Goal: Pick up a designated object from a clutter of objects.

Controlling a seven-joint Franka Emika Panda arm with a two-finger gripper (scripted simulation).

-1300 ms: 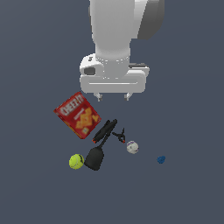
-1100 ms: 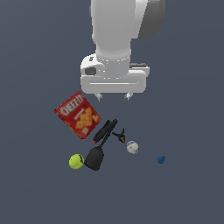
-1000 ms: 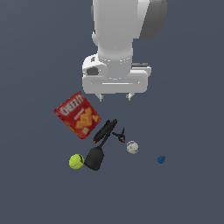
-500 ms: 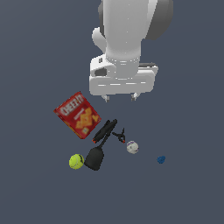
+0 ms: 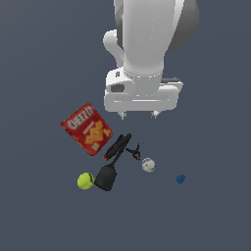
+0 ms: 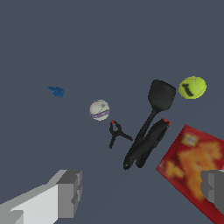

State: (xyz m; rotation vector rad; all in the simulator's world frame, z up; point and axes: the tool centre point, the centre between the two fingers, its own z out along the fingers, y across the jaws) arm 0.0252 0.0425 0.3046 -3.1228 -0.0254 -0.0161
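The tiny dark-blue stubby piece (image 5: 180, 179) lies alone at the exterior view's right of the clutter; it also shows in the wrist view (image 6: 56, 91). My gripper (image 5: 138, 114) hangs open and empty high above the clutter, up and to the exterior view's left of the blue piece. In the wrist view its two fingertips (image 6: 70, 193) stand far apart. The clutter holds a red Cheez-It box (image 5: 87, 128), black spatula (image 5: 107, 174), large black clamp (image 5: 117, 146), small black clamp (image 5: 134, 152), whitish ball (image 5: 148, 164) and yellow-green tennis ball (image 5: 86, 181).
Everything lies on a plain dark grey floor (image 5: 44, 63). The whitish ball is the nearest thing to the blue piece, with a gap between them. The arm's white body (image 5: 147, 44) fills the upper middle of the exterior view.
The arm and gripper have moved toward the exterior view's right and slightly down. The gripper stays open. No object on the floor has moved.
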